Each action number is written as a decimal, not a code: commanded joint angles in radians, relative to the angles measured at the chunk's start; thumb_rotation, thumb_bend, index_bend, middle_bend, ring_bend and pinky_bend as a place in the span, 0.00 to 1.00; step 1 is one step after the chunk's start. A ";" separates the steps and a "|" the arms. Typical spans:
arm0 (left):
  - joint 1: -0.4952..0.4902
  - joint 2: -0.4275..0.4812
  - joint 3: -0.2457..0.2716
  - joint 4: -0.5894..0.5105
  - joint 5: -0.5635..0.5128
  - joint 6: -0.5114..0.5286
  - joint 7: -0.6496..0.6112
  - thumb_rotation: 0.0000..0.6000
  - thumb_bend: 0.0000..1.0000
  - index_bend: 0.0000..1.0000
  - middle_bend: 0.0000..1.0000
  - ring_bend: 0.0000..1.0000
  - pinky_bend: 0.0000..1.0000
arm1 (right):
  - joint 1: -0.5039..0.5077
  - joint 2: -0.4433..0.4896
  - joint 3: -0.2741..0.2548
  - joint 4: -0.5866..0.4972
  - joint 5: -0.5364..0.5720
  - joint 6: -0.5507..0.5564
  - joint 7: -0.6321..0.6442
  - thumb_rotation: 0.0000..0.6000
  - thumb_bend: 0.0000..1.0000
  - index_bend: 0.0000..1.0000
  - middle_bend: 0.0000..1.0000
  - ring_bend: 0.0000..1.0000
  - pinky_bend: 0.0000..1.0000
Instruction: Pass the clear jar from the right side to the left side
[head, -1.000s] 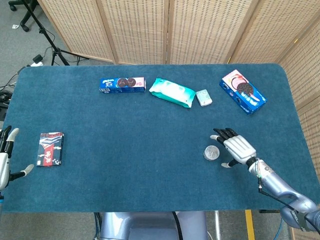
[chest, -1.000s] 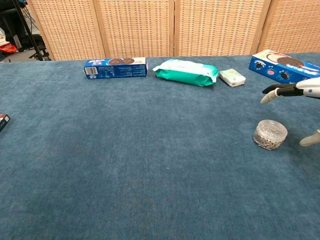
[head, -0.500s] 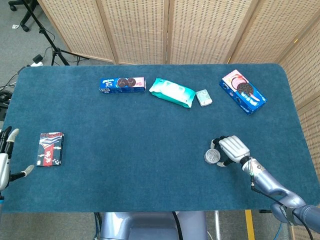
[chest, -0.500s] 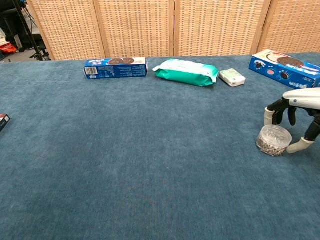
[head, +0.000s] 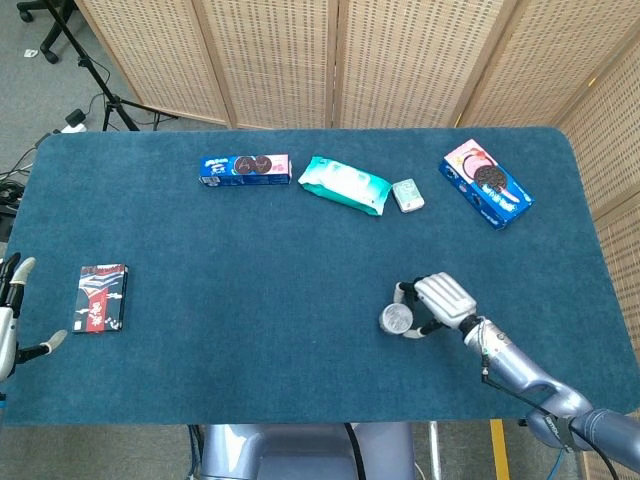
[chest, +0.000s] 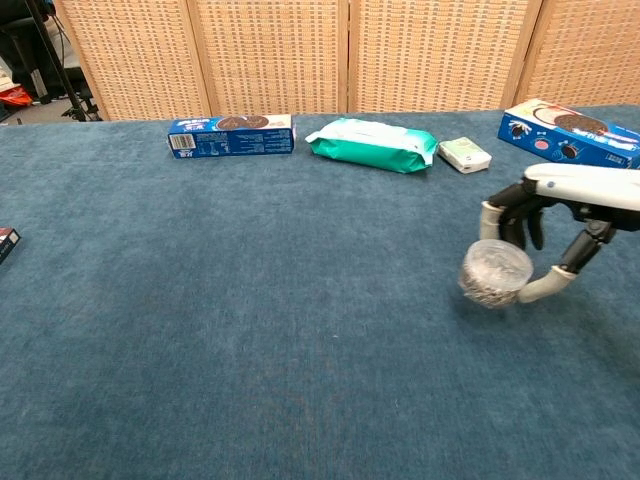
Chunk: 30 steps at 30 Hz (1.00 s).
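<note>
The clear jar, small and round with dark bits inside, is at the right of the blue table, slightly tilted in the chest view. My right hand grips it from the right, fingers curled around its sides. Whether the jar touches the cloth I cannot tell. My left hand rests open at the table's left edge, fingers spread, far from the jar; the chest view does not show it.
A small dark booklet lies near the left hand. Along the back stand a blue cookie box, a green wipes pack, a small pale box and another blue cookie box. Wicker screens stand behind the table.
My right hand closed its fingers around the jar and has moved it leftward across the table. The left hand has stayed put.
</note>
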 joint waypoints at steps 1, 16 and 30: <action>0.001 0.001 0.001 0.001 0.002 0.001 -0.004 1.00 0.00 0.00 0.00 0.00 0.00 | 0.056 0.031 0.031 -0.176 -0.002 -0.023 -0.065 1.00 0.26 0.57 0.58 0.50 0.49; -0.006 0.014 -0.005 0.010 -0.015 -0.027 -0.039 1.00 0.00 0.00 0.00 0.00 0.00 | 0.204 -0.305 0.159 -0.236 0.306 -0.140 -0.522 1.00 0.34 0.58 0.58 0.50 0.49; -0.009 0.030 -0.013 0.016 -0.034 -0.044 -0.079 1.00 0.00 0.00 0.00 0.00 0.00 | 0.247 -0.443 0.189 -0.177 0.479 -0.151 -0.669 1.00 0.00 0.08 0.00 0.00 0.01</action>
